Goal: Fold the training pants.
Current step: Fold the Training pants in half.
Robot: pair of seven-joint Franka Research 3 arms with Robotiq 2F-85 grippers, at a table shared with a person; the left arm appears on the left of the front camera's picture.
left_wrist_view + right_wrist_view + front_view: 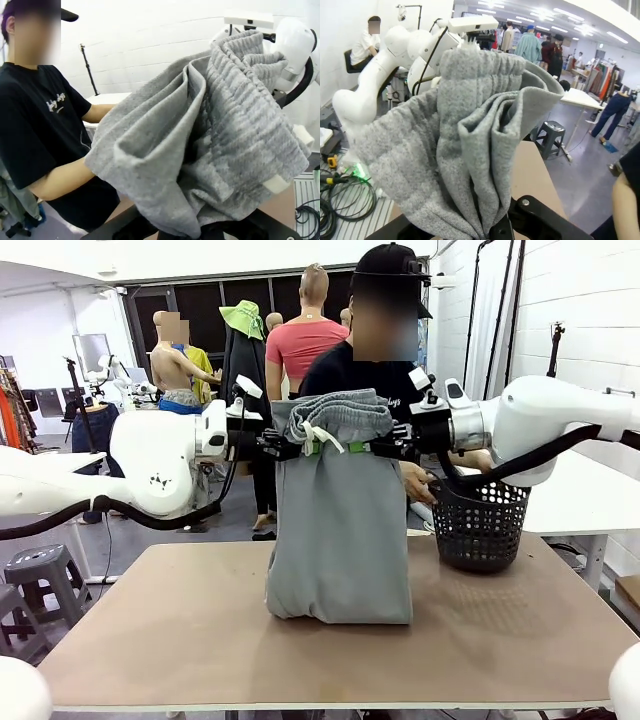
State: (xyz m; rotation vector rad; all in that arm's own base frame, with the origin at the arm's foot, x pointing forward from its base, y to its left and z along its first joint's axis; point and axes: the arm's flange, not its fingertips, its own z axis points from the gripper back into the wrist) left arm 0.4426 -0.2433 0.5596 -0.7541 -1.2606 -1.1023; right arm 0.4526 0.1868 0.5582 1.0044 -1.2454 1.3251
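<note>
Bunched grey jersey is filling both wrist views: the training pants (340, 530) are hanging above the table (150, 630), left hand (290, 445) and right hand (392, 447) each clenching the waistband. Folding looks barely underway; laying flat is probably next.

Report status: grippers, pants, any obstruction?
Left gripper and right gripper shut on pants waistband, held up. Legs hang, folded end over table. Basket alongside, person's hand close.
</note>
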